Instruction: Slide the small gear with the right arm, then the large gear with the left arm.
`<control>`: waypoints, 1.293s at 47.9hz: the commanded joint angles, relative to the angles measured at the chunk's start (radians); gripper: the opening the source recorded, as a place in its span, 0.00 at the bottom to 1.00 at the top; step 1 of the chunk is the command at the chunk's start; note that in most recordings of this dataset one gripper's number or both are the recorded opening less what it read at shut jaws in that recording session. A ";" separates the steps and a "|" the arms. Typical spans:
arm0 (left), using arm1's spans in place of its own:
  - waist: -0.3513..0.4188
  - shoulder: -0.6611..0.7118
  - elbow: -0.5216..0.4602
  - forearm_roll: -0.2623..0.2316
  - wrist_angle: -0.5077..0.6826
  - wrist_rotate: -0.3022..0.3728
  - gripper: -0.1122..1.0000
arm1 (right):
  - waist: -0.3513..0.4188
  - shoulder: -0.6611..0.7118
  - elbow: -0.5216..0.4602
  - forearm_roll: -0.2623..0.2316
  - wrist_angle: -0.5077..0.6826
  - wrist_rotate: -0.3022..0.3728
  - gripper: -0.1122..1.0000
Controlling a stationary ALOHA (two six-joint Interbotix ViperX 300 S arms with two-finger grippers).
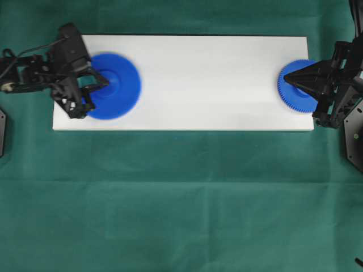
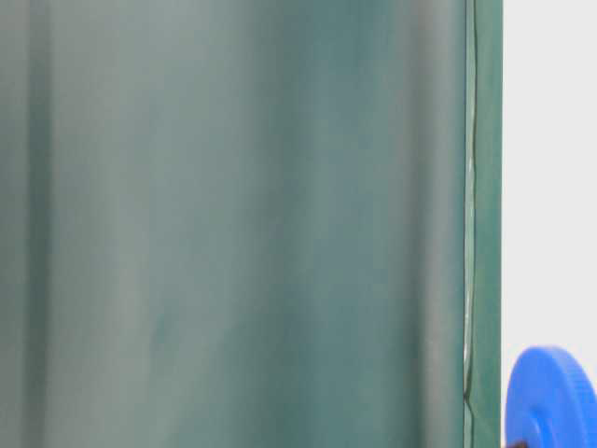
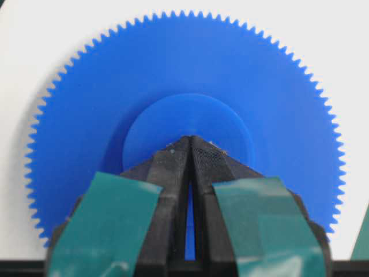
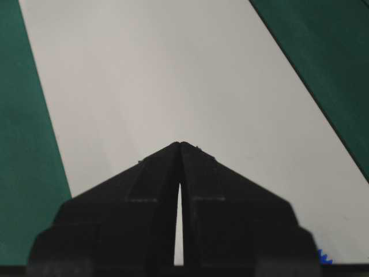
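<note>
A long white rectangular board [image 1: 193, 79] lay flat on the green cloth-covered tabletop [image 1: 181, 198], its long axis running left to right in the overhead view. The large gear [image 1: 116, 86], a bright blue flat plastic disc with fine teeth and a raised round hub, lay flat near the board's left end. The small gear [image 1: 294, 90], likewise bright blue toothed plastic, lay flat at the board's right end, partly under the right arm. The left arm's black pointed tool [image 3: 190, 141], wrapped with teal tape, had its fingers pressed together, the tip resting on the large gear's hub. The right arm's black tool [image 4: 181, 144] was likewise closed to a point above the small gear, gripping nothing.
</note>
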 commanded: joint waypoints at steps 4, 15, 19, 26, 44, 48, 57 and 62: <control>0.020 -0.058 0.051 -0.002 0.014 0.000 0.10 | 0.000 0.000 -0.015 0.002 -0.008 0.002 0.55; 0.026 -0.117 0.083 -0.002 0.012 0.002 0.10 | 0.000 0.000 -0.012 0.002 -0.009 0.002 0.55; 0.028 -0.123 0.086 -0.002 0.012 0.000 0.10 | 0.000 0.000 -0.011 0.002 -0.009 0.002 0.55; 0.028 -0.123 0.075 -0.002 0.014 0.002 0.10 | 0.000 0.002 -0.009 0.002 -0.009 0.002 0.55; 0.026 -0.190 0.046 -0.002 0.057 0.005 0.10 | 0.000 -0.006 -0.008 0.002 -0.008 0.002 0.55; 0.015 -0.233 0.025 -0.002 0.074 0.008 0.10 | 0.000 -0.012 -0.006 0.002 -0.009 0.002 0.55; -0.029 -0.364 -0.012 -0.002 0.075 0.048 0.10 | 0.000 -0.014 -0.002 0.002 -0.009 0.002 0.55; -0.048 -0.431 -0.011 -0.002 0.075 0.084 0.10 | 0.000 -0.014 -0.002 0.002 -0.009 0.002 0.55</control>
